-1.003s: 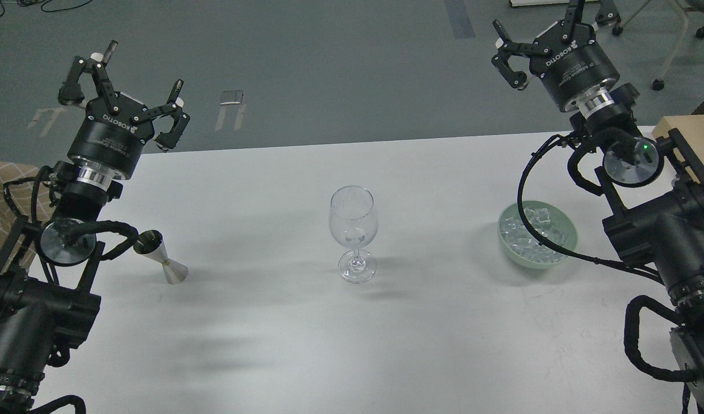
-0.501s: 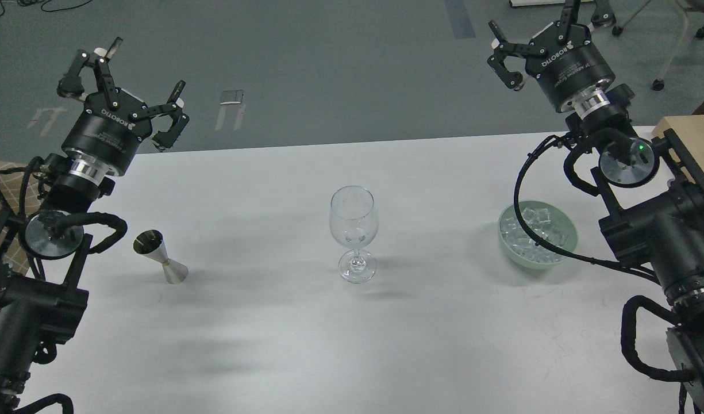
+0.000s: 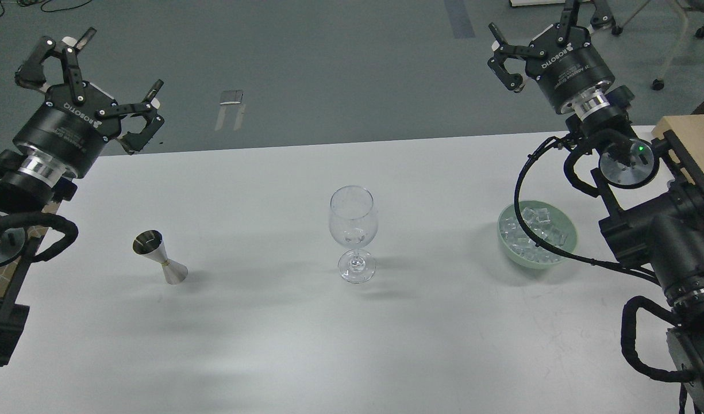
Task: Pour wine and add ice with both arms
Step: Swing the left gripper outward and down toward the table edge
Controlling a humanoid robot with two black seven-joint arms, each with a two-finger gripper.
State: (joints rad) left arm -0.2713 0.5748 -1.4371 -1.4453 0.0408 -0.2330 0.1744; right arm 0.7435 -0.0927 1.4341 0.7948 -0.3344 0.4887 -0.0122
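head view: wine glass point(image 3: 353, 233) upright, long axis vertical.

A white worktop point(image 3: 283, 345) is filling the lower frame, soft shadows lying across it. Grey floor point(image 3: 306, 63) is stretching behind, with chair wheels point(image 3: 657, 85) showing at upper right and a wooden block point(image 3: 688, 129) sitting at the right edge.

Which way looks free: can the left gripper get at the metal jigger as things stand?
Probably yes: the left gripper is open and empty, and the jigger stands upright alone on the table, nothing between.
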